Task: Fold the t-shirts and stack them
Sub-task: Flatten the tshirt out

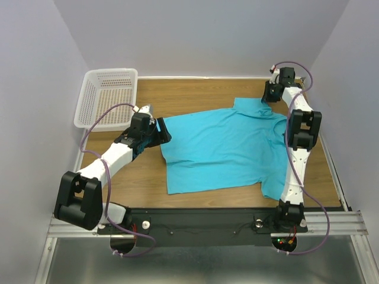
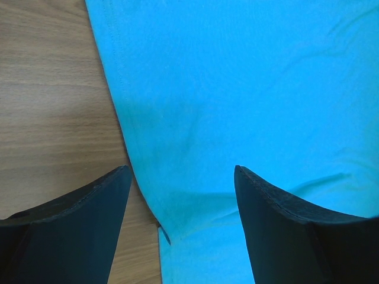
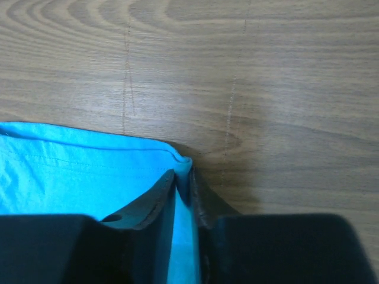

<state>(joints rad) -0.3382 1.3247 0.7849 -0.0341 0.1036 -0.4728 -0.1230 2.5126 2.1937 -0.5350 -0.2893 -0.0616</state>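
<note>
You're gripping for the first fold — your right gripper (image 3: pixel 183 184) is pinched on the t-shirt (image 1: pixel 225 148) at upper right, your left gripper (image 2: pixel 182 177) gapes over its left edge — close that one before lifting.

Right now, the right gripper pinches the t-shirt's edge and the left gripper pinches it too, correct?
No: the left gripper stands open over the t-shirt, holding nothing, as the left wrist view shows. The right gripper does pinch its edge.

Left pincer (image 2: pixel 180 170) wide, right pincer (image 3: pixel 182 175) tight
</note>
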